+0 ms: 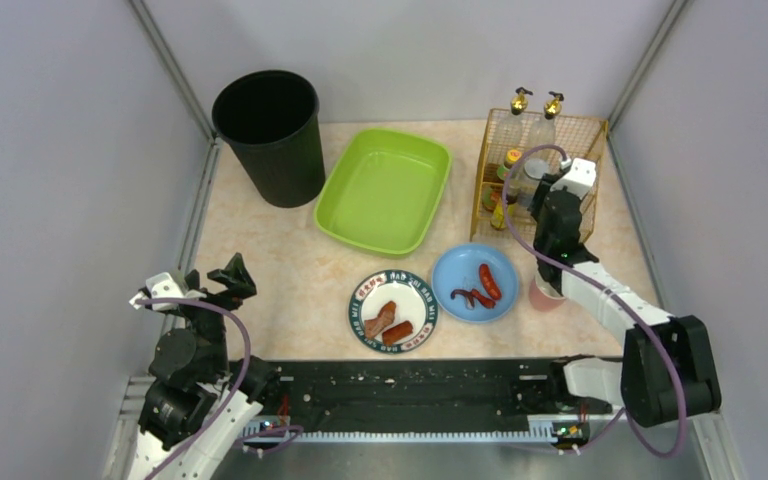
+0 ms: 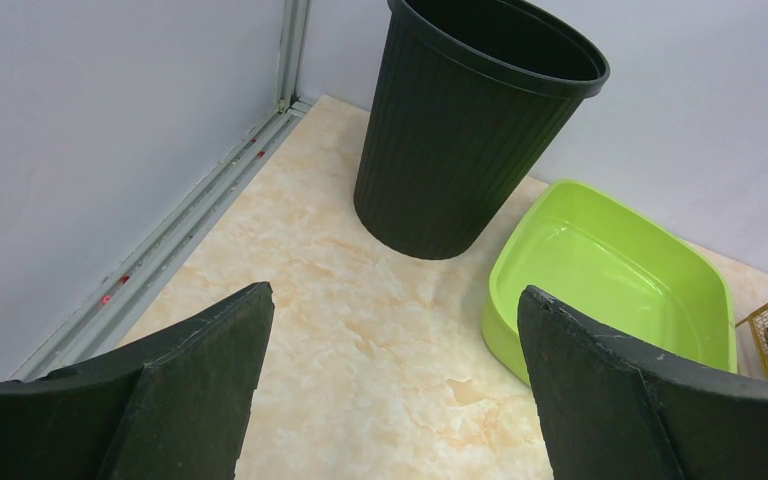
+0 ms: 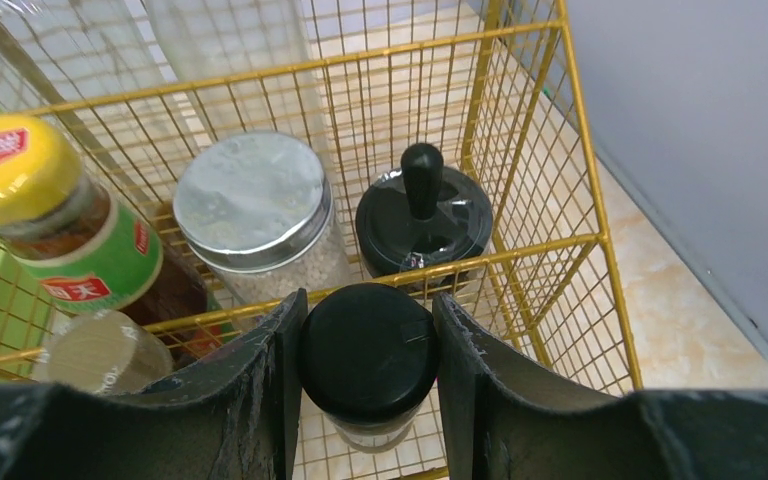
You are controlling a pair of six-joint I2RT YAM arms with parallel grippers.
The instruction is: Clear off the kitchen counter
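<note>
Ahead, kitchen counter (image 2: 360, 330) between left fingers (image 2: 190, 390)

The left arm (image 1: 188, 365) sits folded low, its left pincer (image 2: 395, 290) spread wide with both fingers (image 2: 200, 385) well apart, while the right arm (image 1: 610, 298) reaches forward, elbow bent, its right pincer (image 3: 368, 300) pointing forward, nearly level, fingers (image 3: 260, 395) clamped against either side of a black-capped jar (image 3: 365, 360).

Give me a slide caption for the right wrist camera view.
Right gripper clamps a black-capped jar at the gold wire rack, near a silver-lidded jar.
</note>
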